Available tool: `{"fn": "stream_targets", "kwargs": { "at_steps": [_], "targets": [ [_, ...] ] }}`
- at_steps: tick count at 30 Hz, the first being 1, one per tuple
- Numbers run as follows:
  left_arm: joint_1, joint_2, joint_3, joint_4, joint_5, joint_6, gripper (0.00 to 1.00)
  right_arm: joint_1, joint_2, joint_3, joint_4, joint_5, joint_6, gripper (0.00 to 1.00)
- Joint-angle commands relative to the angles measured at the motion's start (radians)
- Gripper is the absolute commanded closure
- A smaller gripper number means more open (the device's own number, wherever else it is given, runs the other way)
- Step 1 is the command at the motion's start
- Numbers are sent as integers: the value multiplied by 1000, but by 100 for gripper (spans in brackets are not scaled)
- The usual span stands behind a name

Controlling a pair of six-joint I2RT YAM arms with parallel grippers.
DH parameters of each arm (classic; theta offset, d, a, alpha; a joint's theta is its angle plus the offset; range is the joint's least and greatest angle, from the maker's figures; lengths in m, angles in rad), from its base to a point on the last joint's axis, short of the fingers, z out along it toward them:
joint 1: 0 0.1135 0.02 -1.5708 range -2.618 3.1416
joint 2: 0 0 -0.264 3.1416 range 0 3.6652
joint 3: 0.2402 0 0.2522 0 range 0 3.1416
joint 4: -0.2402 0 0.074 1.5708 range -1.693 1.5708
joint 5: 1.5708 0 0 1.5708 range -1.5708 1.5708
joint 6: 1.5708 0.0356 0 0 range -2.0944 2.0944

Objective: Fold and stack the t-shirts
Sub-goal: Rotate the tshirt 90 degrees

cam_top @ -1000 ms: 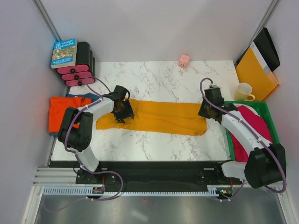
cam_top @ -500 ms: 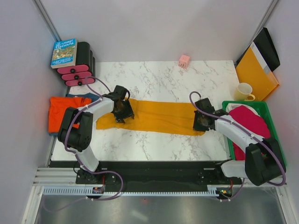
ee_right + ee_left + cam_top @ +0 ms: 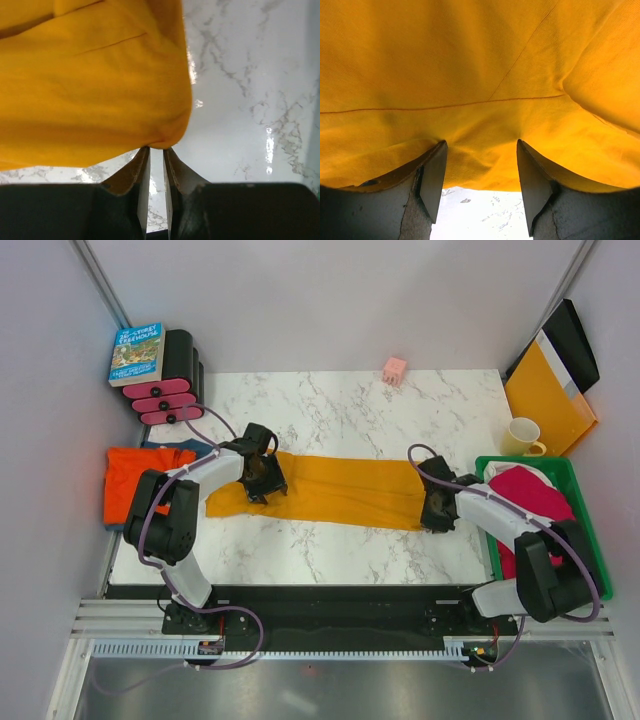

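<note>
The right gripper (image 3: 156,148) has its jaws drawn narrow, with only a thin slit between them. The near right corner of the large mustard-yellow cotton t-shirt (image 3: 90,75) sits exactly at its tips. Whether that corner is pinched or merely touching, I cannot tell. The left gripper (image 3: 481,142) stands wide, its two fingers well apart. Their tips are against the cloth at the shirt's left end, and a soft bulge of fabric lies between them.

In the top view the mustard shirt (image 3: 345,492) lies as a long, already narrowed band on the white marble desk (image 3: 350,410). Its long axis runs left to right, drifting slightly nearer toward the right. The left gripper (image 3: 262,472) is on one end and the right gripper (image 3: 436,512) on the other. Which end is collar and which is hem I cannot make out.

The cloth looks light, limp and several layers thick. It will likely sag and drag rather than hold any shape, and its layers may slide apart if only the top one is caught. The safest hold is probably at the end corners, pinching right through all the layers. Both ends should be lifted together so the band folds across its length.

Further out, a bright red-orange shirt (image 3: 135,475) lies at the left edge of the desk. A magenta-pink shirt (image 3: 535,495) is heaped in the green plastic crate (image 3: 556,462) on the right.
</note>
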Motion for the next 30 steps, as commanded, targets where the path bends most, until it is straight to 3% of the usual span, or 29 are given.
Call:
{"fn": "stream_targets", "kwargs": {
  "at_steps": [1, 5, 11, 14, 17, 18, 21, 23, 30],
  "targets": [
    [11, -19, 3, -38, -16, 2, 35, -52, -32, -13, -41, 102, 75, 76],
    [17, -25, -1, -41, -16, 2, 35, -182, -83, -52, -38, 102, 110, 75],
    [29, -38, -14, -45, -16, -4, 35, -266, -181, -27, -58, 114, 135, 73],
    [32, -51, -17, -45, -16, -1, 35, -254, -235, 6, 0, 13, 37, 80],
    [32, -113, -30, -20, -16, -1, 32, -155, -333, 89, 79, -43, -41, 74],
    [32, -133, -44, -6, -17, 2, 31, -135, -325, 118, 85, -14, -55, 68],
    [28, -182, -57, 23, 13, 6, 27, -121, -185, 221, 71, -71, -104, 65],
    [21, -190, -61, 24, 35, 11, 26, -119, -52, 287, 56, -96, -115, 68],
    [12, -291, -113, -11, 15, 8, 32, -118, 162, 371, 188, -46, -100, 78]
  ]
}}
